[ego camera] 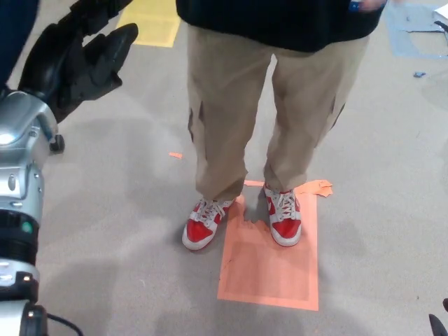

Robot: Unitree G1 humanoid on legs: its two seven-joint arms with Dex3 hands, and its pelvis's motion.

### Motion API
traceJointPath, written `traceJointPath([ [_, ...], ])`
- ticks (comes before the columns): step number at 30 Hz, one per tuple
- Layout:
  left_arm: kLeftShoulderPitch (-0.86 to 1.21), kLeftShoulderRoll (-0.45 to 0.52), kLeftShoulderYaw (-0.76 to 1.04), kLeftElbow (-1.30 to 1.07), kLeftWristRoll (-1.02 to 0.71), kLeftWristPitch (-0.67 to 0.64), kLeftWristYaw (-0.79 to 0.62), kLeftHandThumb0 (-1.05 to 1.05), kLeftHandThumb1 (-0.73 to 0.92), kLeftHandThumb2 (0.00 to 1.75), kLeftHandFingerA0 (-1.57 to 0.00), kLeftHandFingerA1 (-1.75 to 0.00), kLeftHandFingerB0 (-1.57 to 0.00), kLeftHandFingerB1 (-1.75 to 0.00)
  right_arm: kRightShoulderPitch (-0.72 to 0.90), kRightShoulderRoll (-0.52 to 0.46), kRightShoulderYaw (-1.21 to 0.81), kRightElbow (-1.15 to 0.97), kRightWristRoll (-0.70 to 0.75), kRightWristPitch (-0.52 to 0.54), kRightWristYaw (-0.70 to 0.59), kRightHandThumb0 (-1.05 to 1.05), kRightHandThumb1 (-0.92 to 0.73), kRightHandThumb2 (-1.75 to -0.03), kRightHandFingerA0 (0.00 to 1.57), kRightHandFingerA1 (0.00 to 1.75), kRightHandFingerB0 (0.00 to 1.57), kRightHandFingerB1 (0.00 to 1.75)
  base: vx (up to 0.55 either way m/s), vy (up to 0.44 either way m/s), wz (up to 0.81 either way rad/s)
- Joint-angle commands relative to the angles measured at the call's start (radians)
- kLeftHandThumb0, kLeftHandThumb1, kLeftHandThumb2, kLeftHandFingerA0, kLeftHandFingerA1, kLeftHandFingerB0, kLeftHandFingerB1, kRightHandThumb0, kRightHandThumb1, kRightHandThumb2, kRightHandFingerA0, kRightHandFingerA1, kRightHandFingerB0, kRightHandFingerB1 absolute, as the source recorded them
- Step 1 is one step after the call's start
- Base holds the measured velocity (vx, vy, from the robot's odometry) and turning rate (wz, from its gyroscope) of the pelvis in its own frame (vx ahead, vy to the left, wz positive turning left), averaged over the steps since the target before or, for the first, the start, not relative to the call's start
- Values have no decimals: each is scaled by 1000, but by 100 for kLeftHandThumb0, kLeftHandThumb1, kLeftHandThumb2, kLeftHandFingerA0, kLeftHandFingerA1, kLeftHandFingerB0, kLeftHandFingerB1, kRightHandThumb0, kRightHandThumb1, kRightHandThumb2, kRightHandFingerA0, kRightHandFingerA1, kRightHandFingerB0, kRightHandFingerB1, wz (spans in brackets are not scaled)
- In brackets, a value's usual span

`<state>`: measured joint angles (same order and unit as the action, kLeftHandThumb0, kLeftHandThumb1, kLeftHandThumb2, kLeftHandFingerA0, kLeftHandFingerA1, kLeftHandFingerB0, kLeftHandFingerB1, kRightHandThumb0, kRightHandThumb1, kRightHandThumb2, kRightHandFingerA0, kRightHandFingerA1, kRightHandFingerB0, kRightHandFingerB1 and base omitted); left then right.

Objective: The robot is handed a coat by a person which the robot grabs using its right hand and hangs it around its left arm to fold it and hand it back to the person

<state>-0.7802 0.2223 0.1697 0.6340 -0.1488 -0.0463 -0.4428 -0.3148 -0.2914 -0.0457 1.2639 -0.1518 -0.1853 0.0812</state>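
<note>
The robot's left hand (73,59) is raised at the upper left on its silver forearm (21,175), its black fingers (115,40) spread apart and holding nothing. A strip of the dark blue coat (14,31) shows at the frame's edge just left of those fingers, behind the hand; whether it touches the hand cannot be told. To the right of the fingers a person stands facing the robot in beige trousers (231,105) and a dark top (280,21). Well below the fingers, the red-and-white shoes (283,217) rest at the far edge of an orange mat (269,273) on the grey floor (119,231). A yellow patch (154,24) lies on the floor just beyond the fingertips. Of the right hand (438,325) only a dark sliver shows at the lower right corner, too little to tell whether it is open or closed.
</note>
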Motion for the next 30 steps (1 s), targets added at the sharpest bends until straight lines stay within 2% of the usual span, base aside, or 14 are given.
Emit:
traceJointPath([
  [1,-8,11,1,3,-14,21,7,-74,65,100,-5,-41,-4,-35,-1,-27,4,3,0,21,-3,-83,-74,-103,7,22,7,18,0,0,0],
  [9,28,17,19,-1,-34,10,-7,-75,65,100,-4,-42,-3,-33,-4,-16,-13,2,18,24,9,-77,-71,-101,6,26,6,21,0,0,0],
  [10,35,16,22,-6,-37,10,-6,-76,65,99,-10,-44,-1,-35,-5,-18,-13,2,17,25,9,-77,-71,-100,6,27,6,21,0,0,0],
  [11,57,16,30,-24,-48,22,-6,-36,51,107,0,-48,0,-48,-7,-21,-11,3,15,23,8,-78,-71,-101,7,29,6,21,0,0,0],
  [12,73,17,36,-39,-59,34,-10,-36,51,107,0,-48,0,-48,-6,-22,-10,3,12,21,7,-78,-71,-101,7,29,6,21,0,0,0],
  [13,126,30,44,-30,-58,8,-26,-72,64,99,-3,-38,-3,-31,-6,-23,-7,4,9,17,5,-79,-72,-101,7,31,7,21,0,0,0],
  [15,172,35,49,-33,-53,6,-16,-72,63,99,-4,-39,-3,-33,-7,-22,-14,4,17,14,8,-70,-68,-102,3,37,2,27,0,0,0],
  [21,314,51,64,21,-34,-72,-24,-70,66,100,-2,-38,-2,-32,-8,-16,-27,10,28,8,27,-69,-68,-102,2,35,1,26,0,0,0],
  [23,362,54,89,86,-57,-93,-46,-69,64,97,-1,-38,-1,-30,-8,-9,-25,4,26,7,21,-69,-68,-101,3,39,2,27,0,0,0],
  [30,451,58,121,301,-46,-180,-36,-71,62,98,-3,-36,-3,-32,-6,-1,-45,7,48,12,34,-67,-67,-99,2,36,2,27,0,0,0],
])
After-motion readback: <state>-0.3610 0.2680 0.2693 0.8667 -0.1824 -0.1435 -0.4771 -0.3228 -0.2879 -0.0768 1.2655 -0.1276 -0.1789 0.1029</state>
